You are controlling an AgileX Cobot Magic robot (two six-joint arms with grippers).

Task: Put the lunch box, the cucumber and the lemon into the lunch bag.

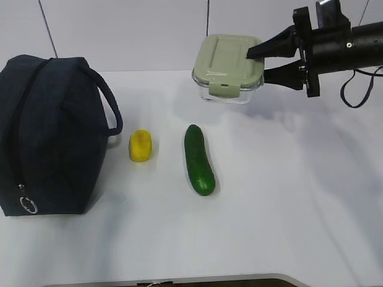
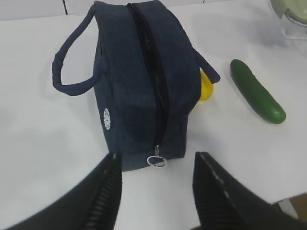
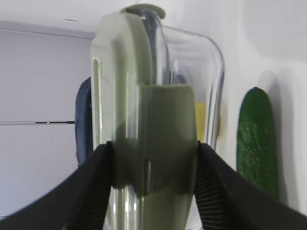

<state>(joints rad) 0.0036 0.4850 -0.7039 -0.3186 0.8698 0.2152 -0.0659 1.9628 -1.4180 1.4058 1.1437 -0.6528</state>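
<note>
Right gripper point(image 1: 261, 62) pinching clear glass lunch box with sage-green clip lid point(image 1: 228, 67) aloft, left gripper point(image 2: 156, 184) fingers spread at six o'clock of navy fabric lunch bag point(image 2: 144, 81), small white illegible emblem point(image 2: 107, 118) on its side, yellow lemon point(image 1: 141, 146), dark green cucumber point(image 1: 198, 159) at three o'clock.

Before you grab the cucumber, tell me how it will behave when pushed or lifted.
The cucumber lies on its rounded side, so a sideways nudge would probably roll it toward the lemon. Its skin looks smooth and glossy, so the fingers may slip. It looks stiff, so it should probably lift without sagging.

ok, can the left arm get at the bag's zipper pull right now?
Probably yes. The left gripper is open and empty, hovering well short of the ring pull at the lunch bag's near end, with nothing between them.
</note>
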